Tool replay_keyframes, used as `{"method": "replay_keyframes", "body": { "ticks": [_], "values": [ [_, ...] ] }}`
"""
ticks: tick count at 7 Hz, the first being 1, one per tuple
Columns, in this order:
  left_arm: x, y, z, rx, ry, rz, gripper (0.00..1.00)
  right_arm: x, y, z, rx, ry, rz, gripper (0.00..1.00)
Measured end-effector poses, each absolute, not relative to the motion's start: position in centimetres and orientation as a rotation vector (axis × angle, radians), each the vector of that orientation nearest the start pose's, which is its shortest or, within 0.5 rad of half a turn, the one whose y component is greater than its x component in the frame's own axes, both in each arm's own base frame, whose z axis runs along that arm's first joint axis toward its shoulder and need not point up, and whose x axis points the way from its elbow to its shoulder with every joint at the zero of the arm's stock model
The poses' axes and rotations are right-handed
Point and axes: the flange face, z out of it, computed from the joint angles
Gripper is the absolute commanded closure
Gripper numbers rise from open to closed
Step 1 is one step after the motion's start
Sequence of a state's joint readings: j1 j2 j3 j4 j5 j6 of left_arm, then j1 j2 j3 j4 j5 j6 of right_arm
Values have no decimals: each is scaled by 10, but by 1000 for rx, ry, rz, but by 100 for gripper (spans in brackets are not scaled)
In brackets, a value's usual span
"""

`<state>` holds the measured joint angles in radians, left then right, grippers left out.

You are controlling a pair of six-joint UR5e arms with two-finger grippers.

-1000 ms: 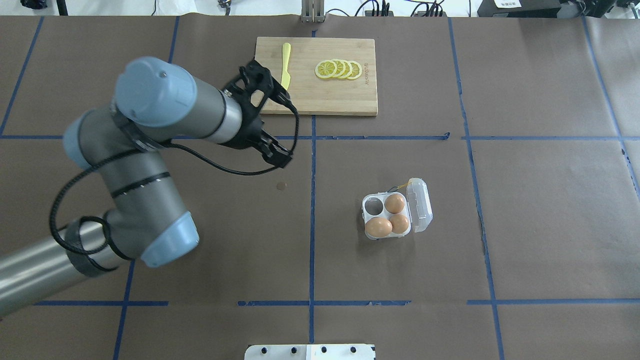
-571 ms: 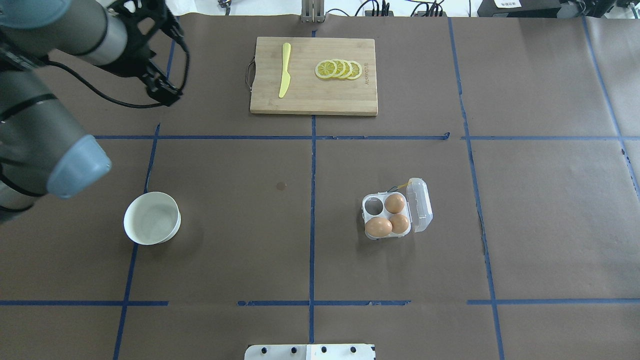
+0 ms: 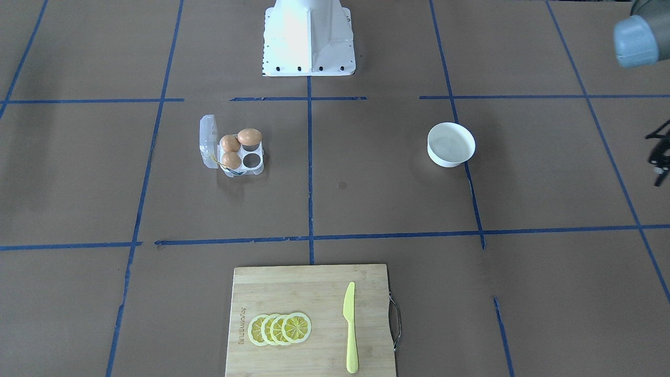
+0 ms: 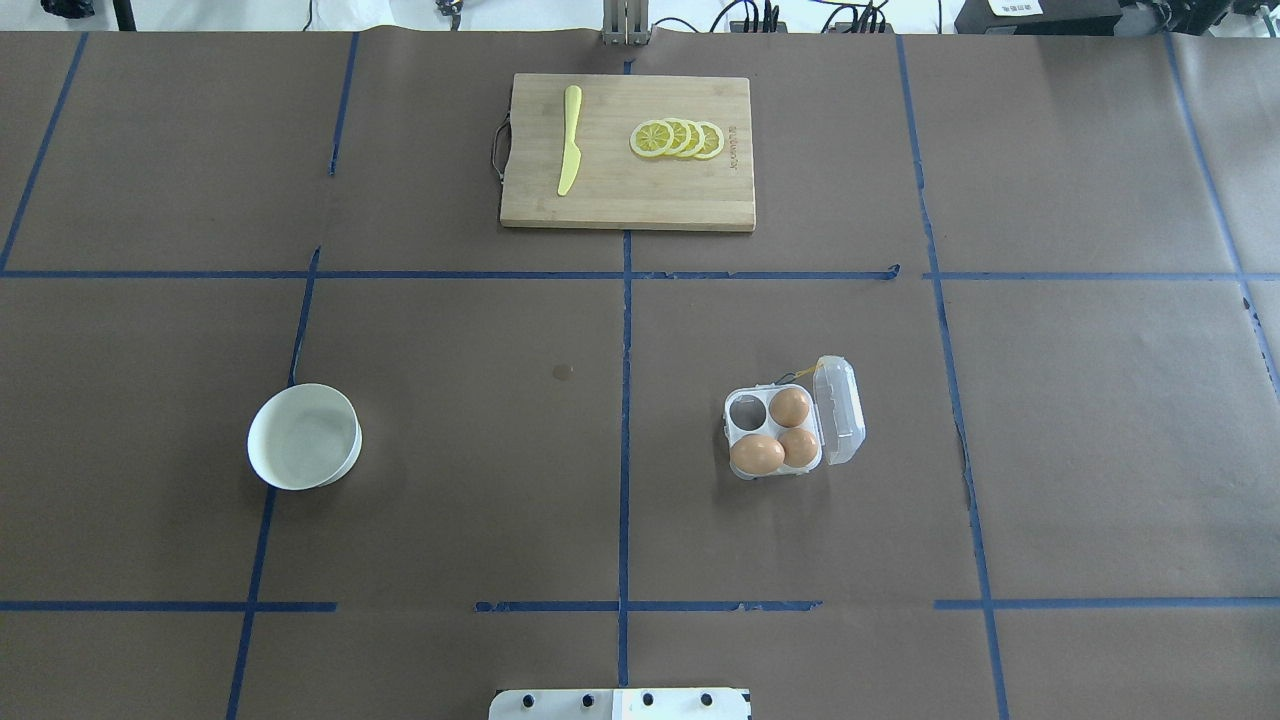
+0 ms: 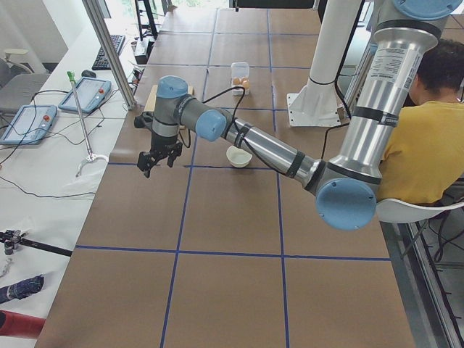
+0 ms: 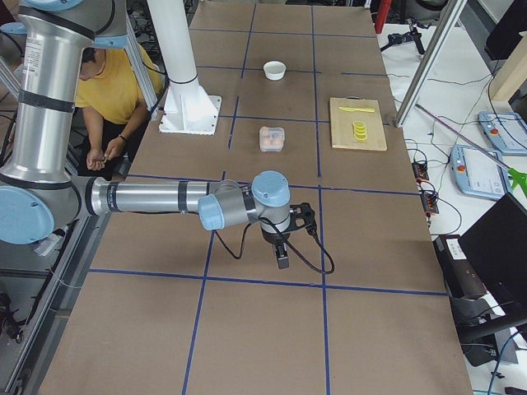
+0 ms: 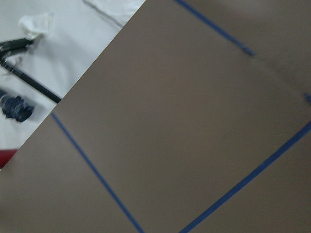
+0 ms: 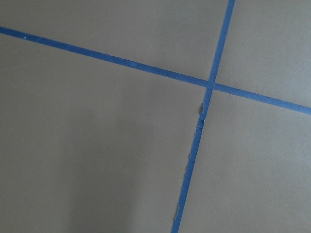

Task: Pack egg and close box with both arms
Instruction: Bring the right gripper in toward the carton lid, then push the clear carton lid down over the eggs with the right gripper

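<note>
The clear box (image 4: 776, 432) lies right of the table's middle, its lid (image 4: 838, 410) open on the right side. Three alike brown eggs (image 4: 757, 454) fill three cells; the far-left cell (image 4: 746, 410) is empty. I cannot tell which one is the task's egg. The box also shows in the front view (image 3: 230, 153). My left gripper (image 5: 157, 157) hangs over the table's left end, far from the box; only its edge (image 3: 660, 159) shows in the front view. My right gripper (image 6: 282, 255) hangs over the right end. The left one is open; I cannot tell whether the right one is.
An empty white bowl (image 4: 303, 437) stands at the left. A wooden cutting board (image 4: 628, 190) at the far side carries a yellow knife (image 4: 570, 140) and lemon slices (image 4: 678, 138). The white pedestal (image 3: 309, 36) is at the robot's side. A person sits beyond it (image 6: 111, 90).
My left arm has swung left and out of the overhead view, uncovering the white bowl. The box and the eggs have not moved.
</note>
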<state>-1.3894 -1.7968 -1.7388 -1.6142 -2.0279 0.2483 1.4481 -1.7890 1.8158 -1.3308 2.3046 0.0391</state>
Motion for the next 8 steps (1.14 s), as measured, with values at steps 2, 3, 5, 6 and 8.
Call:
{"method": "replay_keyframes", "body": {
  "ticks": [2, 3, 5, 6, 8],
  "values": [
    [-50, -567, 563, 309, 428, 387, 0, 12, -422, 590, 188, -792, -92, 13],
    [-75, -550, 596, 237, 463, 326, 0, 9, -421, 577, 183, -826, -66, 44],
    [-103, -506, 638, 120, 626, 212, 0, -23, -419, 541, 146, -882, -29, 56],
    [-117, -492, 642, 117, 657, 172, 0, -55, -415, 519, 116, -907, -21, 70],
    [-127, -488, 634, 140, 667, 154, 0, -129, -398, 488, 82, -960, 38, 92]
  ]
}}
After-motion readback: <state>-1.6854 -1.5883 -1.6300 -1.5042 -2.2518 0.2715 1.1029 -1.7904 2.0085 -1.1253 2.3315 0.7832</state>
